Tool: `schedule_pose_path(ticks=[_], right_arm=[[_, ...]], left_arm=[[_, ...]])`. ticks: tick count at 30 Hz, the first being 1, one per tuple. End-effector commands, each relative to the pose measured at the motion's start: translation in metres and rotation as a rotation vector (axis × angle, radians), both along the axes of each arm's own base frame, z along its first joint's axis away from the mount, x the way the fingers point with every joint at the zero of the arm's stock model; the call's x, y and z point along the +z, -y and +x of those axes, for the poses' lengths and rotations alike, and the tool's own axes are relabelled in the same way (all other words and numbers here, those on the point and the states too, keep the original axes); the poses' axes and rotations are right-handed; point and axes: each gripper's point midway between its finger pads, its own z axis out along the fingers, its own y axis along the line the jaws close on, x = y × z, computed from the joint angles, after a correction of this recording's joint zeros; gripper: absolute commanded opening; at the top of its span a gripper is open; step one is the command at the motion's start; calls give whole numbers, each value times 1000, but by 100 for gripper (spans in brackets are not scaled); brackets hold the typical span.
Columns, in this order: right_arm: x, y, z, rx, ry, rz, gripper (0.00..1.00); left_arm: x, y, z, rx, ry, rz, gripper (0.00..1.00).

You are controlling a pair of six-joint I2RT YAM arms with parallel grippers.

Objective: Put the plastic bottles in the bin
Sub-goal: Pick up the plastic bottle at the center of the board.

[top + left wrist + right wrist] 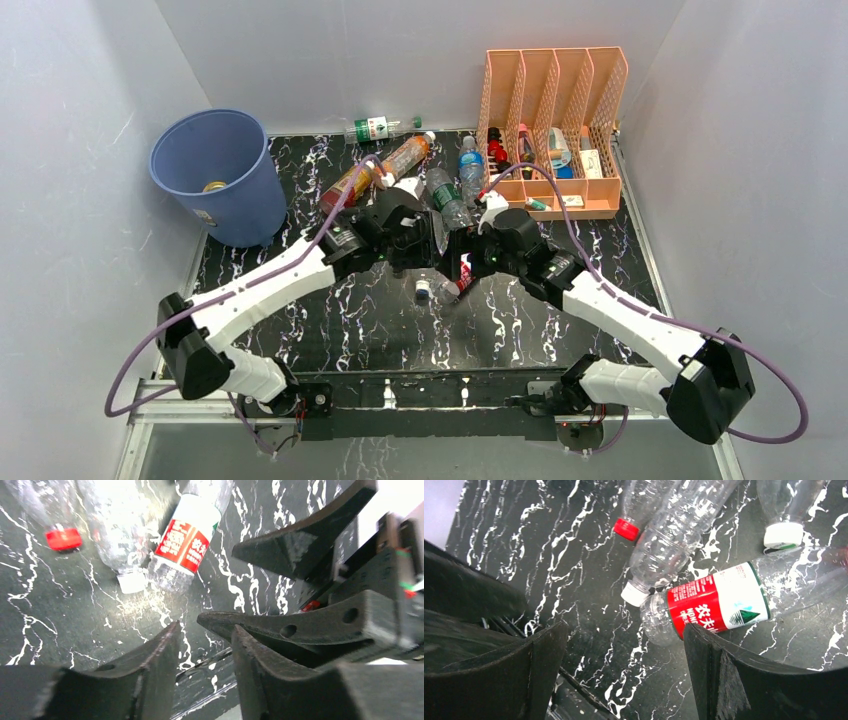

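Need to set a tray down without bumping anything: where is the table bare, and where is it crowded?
Bare: the near strip of table between the two arm bases, and the right edge between the organizer and the right arm. Crowded: the middle back, where bottles lie between the bin and the organizer.

Clear bottle (716, 605) lying on the counter (589, 605): red-and-white label, white Chinese characters 农夫 legible, green mountain emblem on the white band. Left wrist view, same label: white characters on red, too blurred to read. Bin (245, 205) sticker (204, 214): illegible.
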Motion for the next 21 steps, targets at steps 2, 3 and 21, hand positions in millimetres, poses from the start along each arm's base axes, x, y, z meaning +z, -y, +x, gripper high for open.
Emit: schedule_pose_path(ticks=[2, 3, 21], right_arm=[[33, -2, 1, -11, 35, 51, 98], [32, 0, 2, -19, 32, 44, 98], [13, 97, 35, -357, -66, -146, 98]], left_arm=[[58, -32, 5, 120, 122, -36, 45], [60, -39, 4, 137, 123, -24, 46], [-3, 13, 17, -70, 93, 26, 74]])
